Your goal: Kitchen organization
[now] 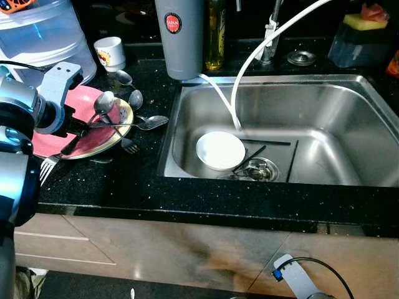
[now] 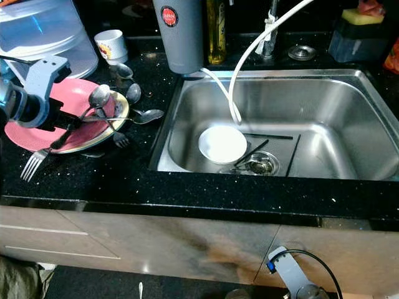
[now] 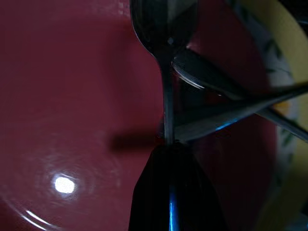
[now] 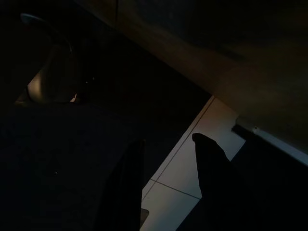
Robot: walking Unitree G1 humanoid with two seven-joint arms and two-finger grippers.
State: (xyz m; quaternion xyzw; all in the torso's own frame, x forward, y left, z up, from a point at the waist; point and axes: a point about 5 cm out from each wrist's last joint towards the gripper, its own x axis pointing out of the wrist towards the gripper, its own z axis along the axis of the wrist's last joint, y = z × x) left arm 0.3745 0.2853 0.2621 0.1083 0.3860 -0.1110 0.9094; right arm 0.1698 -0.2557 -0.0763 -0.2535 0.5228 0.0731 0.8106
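You had a spoon [image 1: 103, 103] pinched by its thin handle in the left end effector [image 1: 80, 129], closed on it over the pink plate [image 1: 56, 140], at nine o'clock from the sink [image 1: 349, 112]. It was shiny steel, stiff, light and likely slippery. The right end effector [image 4: 168, 173] hung idle, fingers apart.

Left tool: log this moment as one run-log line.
left tool: shut on spoon handle | over pink plate | right tool: open, idle by cabinet | white bowl: in sink
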